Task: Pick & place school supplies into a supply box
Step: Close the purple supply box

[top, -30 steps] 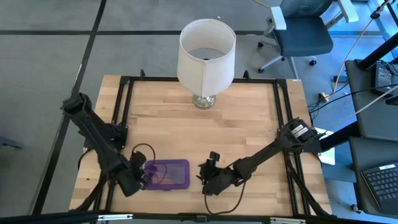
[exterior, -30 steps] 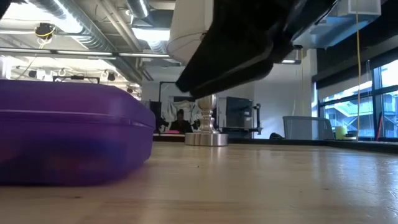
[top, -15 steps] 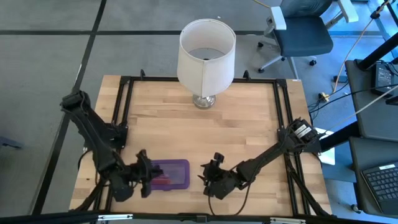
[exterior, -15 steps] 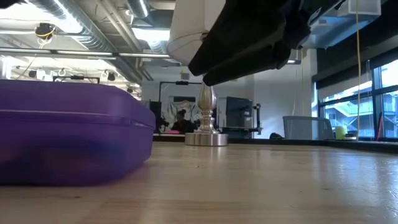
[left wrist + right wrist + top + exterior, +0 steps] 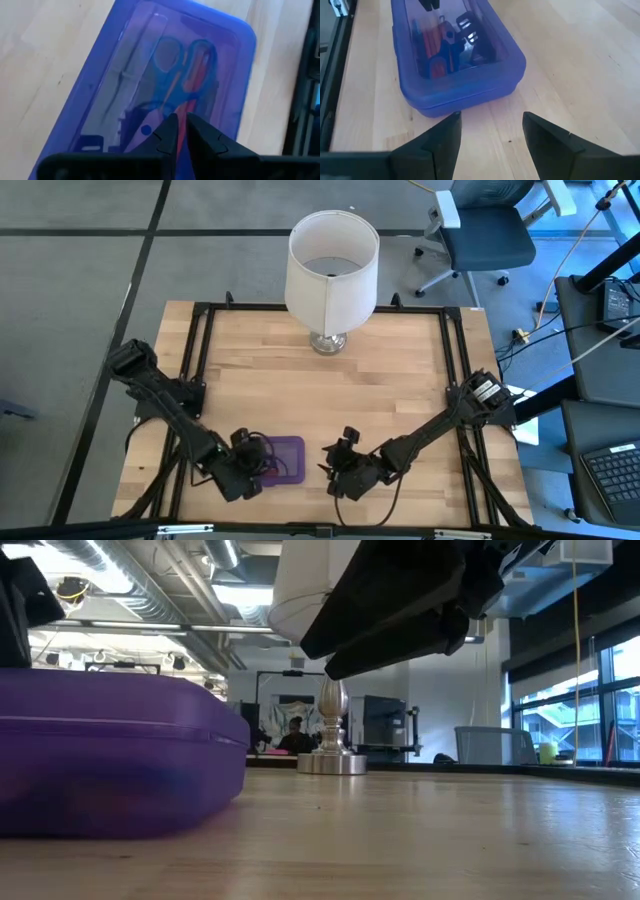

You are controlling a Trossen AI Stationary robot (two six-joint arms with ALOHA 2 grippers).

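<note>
The translucent purple supply box (image 5: pixel 288 460) lies flat with its lid closed, near the table's near edge. Through the lid, the left wrist view shows blue-handled scissors (image 5: pixel 180 55) and pens, and the right wrist view shows the pens (image 5: pixel 432 55). My left gripper (image 5: pixel 181 125) is shut and hangs over the box's left part (image 5: pixel 248 467). My right gripper (image 5: pixel 490 125) is open. It hovers just right of the box (image 5: pixel 330 465) with its fingers pointing at the box's right end, apart from it. My left gripper comes from above with its shut fingertips (image 5: pixel 170 131) at the closed lid (image 5: pixel 150 75) of the box, over its left part. I cannot tell whether the tips touch the lid or stop just above it. The box rests flat on the table.
A white-shaded lamp (image 5: pixel 332 275) stands on its metal base (image 5: pixel 332 762) at the middle of the table's far edge. A black frame rail (image 5: pixel 200 350) runs along the table's sides. Bare wood lies between the lamp and the box.
My left gripper has moved from the box's left end toward the table's right and now stands over the lid. Its arm has swung the same way. My right gripper has risen a little. The box has stayed in place.
</note>
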